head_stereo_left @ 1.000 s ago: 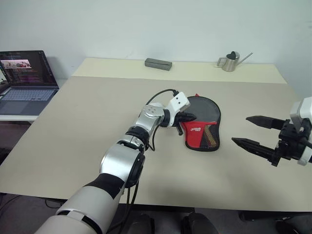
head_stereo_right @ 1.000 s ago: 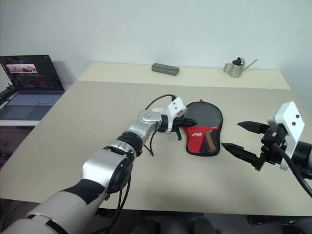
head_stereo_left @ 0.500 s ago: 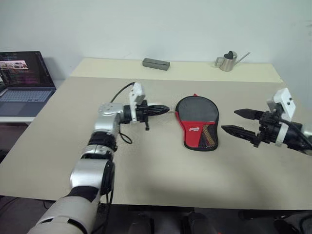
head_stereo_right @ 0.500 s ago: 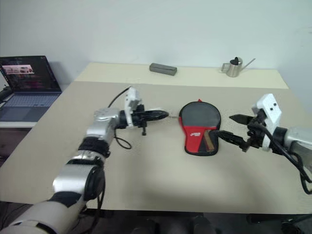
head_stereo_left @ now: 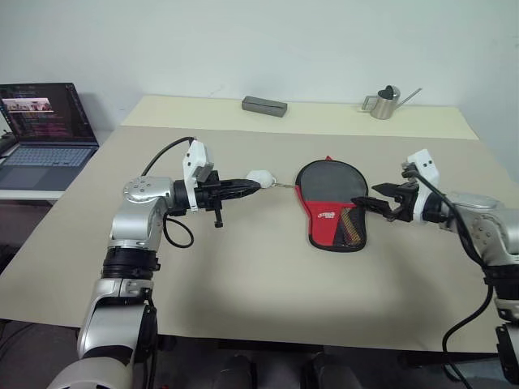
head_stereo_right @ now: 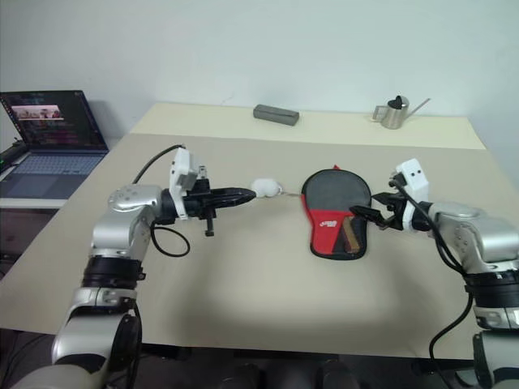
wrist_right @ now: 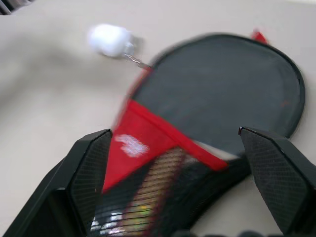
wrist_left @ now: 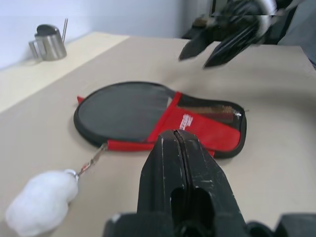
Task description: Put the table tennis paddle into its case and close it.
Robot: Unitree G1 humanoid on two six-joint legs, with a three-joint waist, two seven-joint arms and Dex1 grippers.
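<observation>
The case [head_stereo_left: 331, 201] lies flat on the worktop, black round part far, red part near. The paddle's striped handle [head_stereo_left: 349, 224] shows through its mesh pocket. Its white pom-pom [head_stereo_left: 260, 177] lies to the left.

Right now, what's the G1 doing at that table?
It's working on a table tennis paddle case lying flat on the table; the wooden handle of the paddle shows behind the case's mesh pocket. The left gripper is shut, level, its tip next to the white pom-pom pull, which lies on the table on its short chain beside the case. The right gripper is open, at the case's right edge, holding nothing. Whether the zip is fully closed can't be told.
</observation>
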